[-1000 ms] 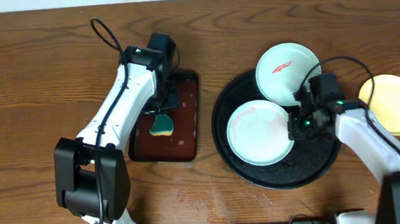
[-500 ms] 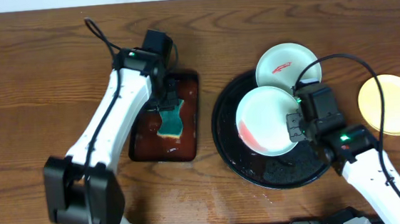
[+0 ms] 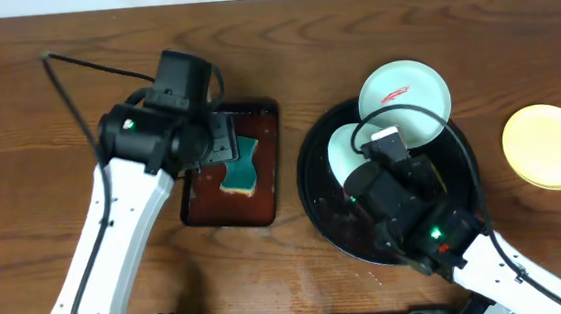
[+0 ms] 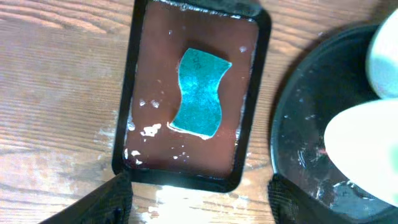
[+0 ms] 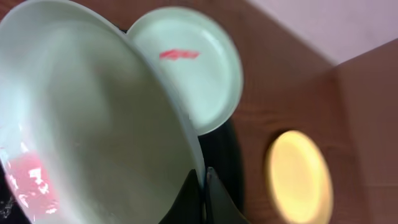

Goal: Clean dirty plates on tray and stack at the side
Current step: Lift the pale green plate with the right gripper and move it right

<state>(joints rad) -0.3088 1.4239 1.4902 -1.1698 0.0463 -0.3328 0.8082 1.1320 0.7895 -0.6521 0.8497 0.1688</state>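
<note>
On the large black tray, my right gripper is shut on the rim of a pale plate. It holds the plate tilted up off the tray, and a pink-red smear shows at the plate's low edge. In the overhead view that plate is partly hidden by my right gripper. A second pale plate with a red squiggle leans on the tray's far rim. The yellow plate lies on the table to the right. My left gripper hangs open above a teal sponge.
The sponge lies in a small wet red-brown tray left of the black tray. The black tray's rim is close to that small tray's right side. Both arms reach in from the front table edge.
My left gripper opened, let go of the sponge and rose above the small tray. My right arm lifted and tilted the pale plate, holding it over the black tray.
</note>
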